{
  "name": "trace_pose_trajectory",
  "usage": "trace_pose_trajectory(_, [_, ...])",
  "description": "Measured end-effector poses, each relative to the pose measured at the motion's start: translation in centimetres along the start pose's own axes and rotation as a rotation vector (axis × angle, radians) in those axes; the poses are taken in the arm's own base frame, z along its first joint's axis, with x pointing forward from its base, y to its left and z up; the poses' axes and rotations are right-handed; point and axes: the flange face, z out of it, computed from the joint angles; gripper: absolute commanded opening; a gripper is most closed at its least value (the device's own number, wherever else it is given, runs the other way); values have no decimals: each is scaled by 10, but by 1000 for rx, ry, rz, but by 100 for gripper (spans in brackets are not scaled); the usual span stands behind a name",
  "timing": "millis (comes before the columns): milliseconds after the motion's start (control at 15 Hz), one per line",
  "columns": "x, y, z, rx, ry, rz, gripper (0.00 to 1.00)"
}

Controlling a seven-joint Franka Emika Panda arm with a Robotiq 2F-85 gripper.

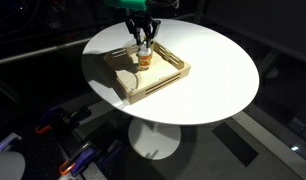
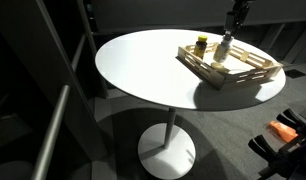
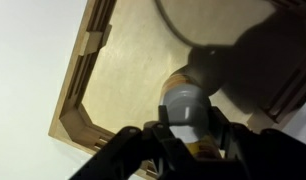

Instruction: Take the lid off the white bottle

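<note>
Lifting now may drag the whole bottle from the tray, lid unopened; at frame bottom the gripper jaws flank the lid, pinching or not I cannot tell.

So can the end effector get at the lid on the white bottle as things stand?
Likely yes: the end effector hangs right over the white bottle in the wooden tray, and the wrist view shows the lid between its fingers with nothing blocking. Whether it grips is unclear.
</note>
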Motion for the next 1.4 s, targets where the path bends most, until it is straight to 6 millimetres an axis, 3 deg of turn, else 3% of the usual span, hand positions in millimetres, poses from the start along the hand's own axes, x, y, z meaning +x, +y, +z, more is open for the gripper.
trace_pose_trajectory(867, [-7, -3, 15, 7, -74, -164, 20])
trace_pose_trajectory(1400, [-8, -2, 17, -60, -98, -422, 19])
